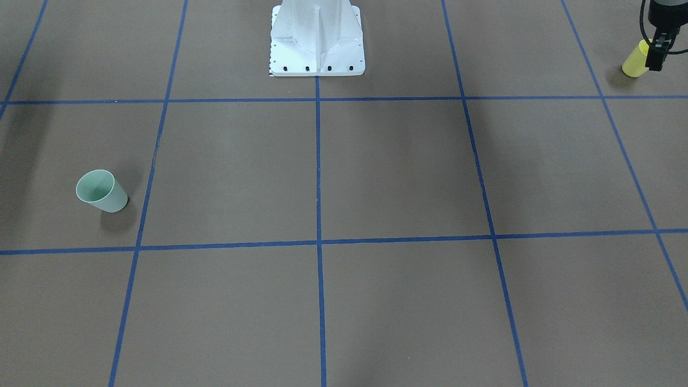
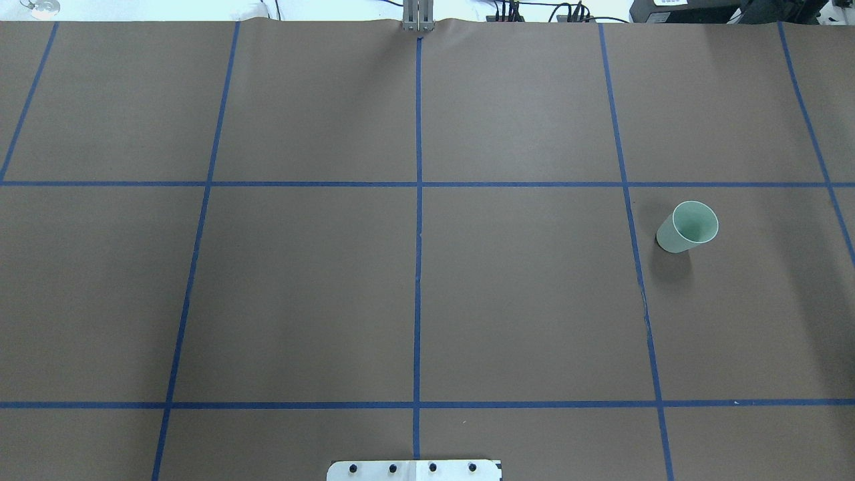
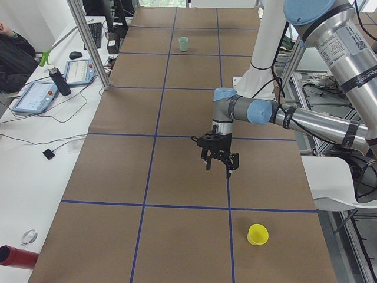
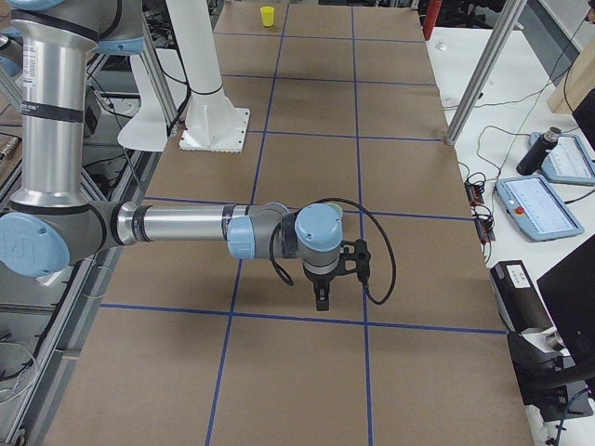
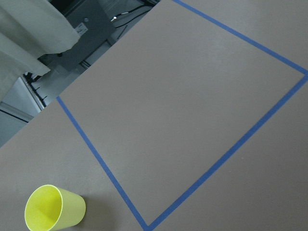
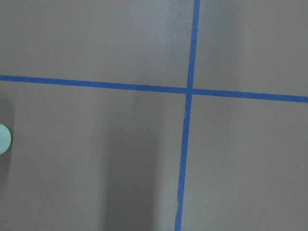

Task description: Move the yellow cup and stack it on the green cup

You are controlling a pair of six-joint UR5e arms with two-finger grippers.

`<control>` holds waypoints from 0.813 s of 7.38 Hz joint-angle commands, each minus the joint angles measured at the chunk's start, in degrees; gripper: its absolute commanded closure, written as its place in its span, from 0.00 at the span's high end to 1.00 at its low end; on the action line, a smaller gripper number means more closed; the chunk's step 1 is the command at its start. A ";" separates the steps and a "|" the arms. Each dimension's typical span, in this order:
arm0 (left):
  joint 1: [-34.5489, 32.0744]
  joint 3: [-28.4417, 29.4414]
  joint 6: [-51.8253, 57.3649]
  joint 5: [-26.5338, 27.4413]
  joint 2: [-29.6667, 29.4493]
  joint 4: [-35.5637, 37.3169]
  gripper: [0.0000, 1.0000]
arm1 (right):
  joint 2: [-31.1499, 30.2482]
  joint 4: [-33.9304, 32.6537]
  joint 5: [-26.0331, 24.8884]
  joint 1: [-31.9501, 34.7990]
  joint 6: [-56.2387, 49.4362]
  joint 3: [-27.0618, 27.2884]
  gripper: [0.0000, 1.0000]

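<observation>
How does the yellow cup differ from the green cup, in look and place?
Colour: the yellow cup is bright yellow; the green cup is pale mint. Side: the yellow cup stands far to the robot's left, the green cup to its right. Row: the yellow cup shares the grid row of the robot's base, the green cup is one row farther out. Both stand upright, mouth up.

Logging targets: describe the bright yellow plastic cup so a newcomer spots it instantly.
On the brown table gridded with blue tape, go to the end on the robot's left. The small bright yellow plastic cup stands upright there, alone in its square. The only other one, a pale green plastic cup, stands far across the table.
</observation>
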 commanded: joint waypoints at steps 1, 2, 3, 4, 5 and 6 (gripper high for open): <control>8.52 1.16 -14.83 3.17 -0.39 5.44 1.00 | -1.38 0.71 -0.18 -0.09 -0.69 0.06 1.00; 12.30 3.09 -20.73 3.27 -0.48 5.72 1.00 | -1.48 0.45 -0.18 -0.09 -0.79 0.41 1.00; 14.86 5.19 -25.05 3.27 -0.74 6.59 1.00 | -1.48 0.36 0.25 -0.09 -0.18 0.41 1.00; 16.62 6.09 -28.66 3.27 -1.09 7.65 1.00 | -1.48 0.19 0.69 -0.09 -0.17 0.41 1.00; 18.12 7.40 -32.27 3.19 -1.44 9.40 1.00 | -1.48 0.10 0.78 -0.09 -0.08 0.41 1.00; 19.70 7.94 -35.96 2.92 -1.80 12.55 1.00 | -1.48 0.10 0.87 -0.18 -0.08 0.41 1.00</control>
